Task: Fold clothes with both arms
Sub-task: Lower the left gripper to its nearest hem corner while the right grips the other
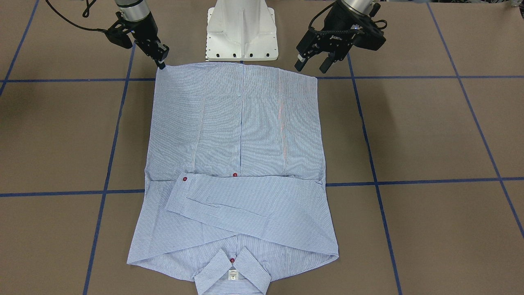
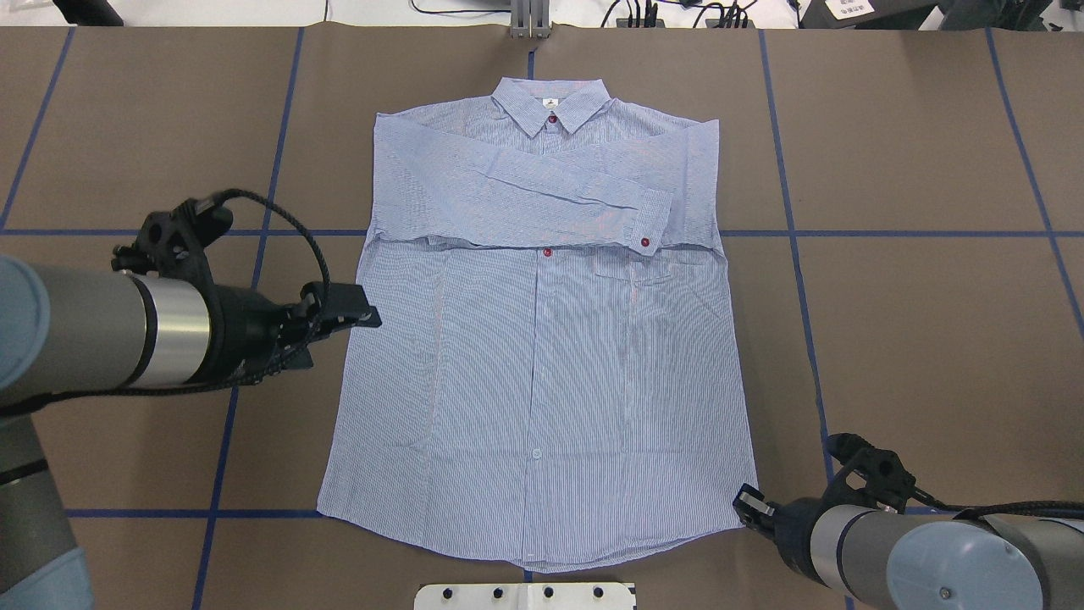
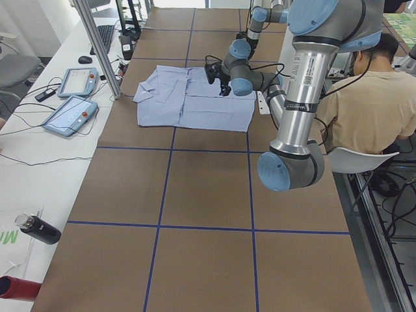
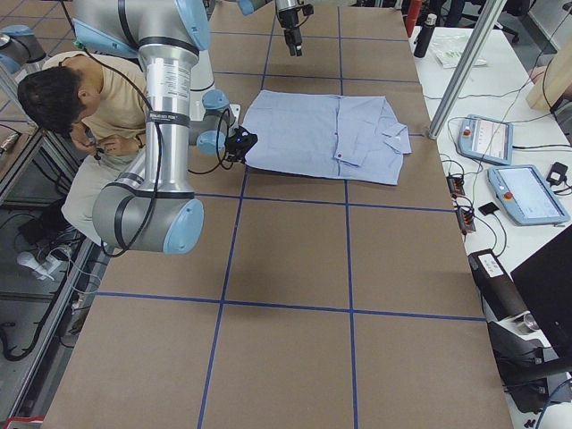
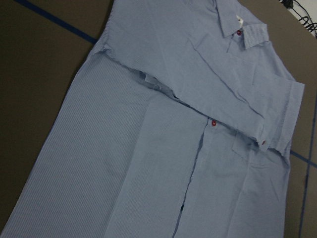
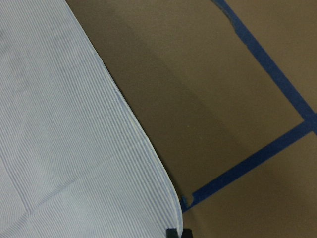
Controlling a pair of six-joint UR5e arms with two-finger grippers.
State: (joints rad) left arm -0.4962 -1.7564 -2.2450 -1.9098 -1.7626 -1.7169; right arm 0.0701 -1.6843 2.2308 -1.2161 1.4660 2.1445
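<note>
The light blue striped shirt [image 1: 241, 135] [image 2: 542, 356] [image 5: 148, 148] lies flat and face up on the brown table, with both sleeves folded across the chest and the collar [image 2: 550, 102] on the far side from the robot. My left gripper [image 1: 314, 64] [image 2: 368, 315] hangs open in the air beside the shirt's left hem side and touches nothing. My right gripper [image 1: 161, 64] [image 2: 747, 507] [image 6: 178, 233] is down at the right hem corner [image 6: 168, 208], its fingertips closed together on the cloth edge.
The white pedestal base [image 1: 241, 37] stands just behind the hem. Blue tape lines [image 1: 409, 181] cross the table. A seated person [image 3: 364, 84] is behind the robot. Teach pendants [image 3: 71, 114], a metal post [image 3: 97, 45] and a bottle [image 3: 39, 229] line the far table edge.
</note>
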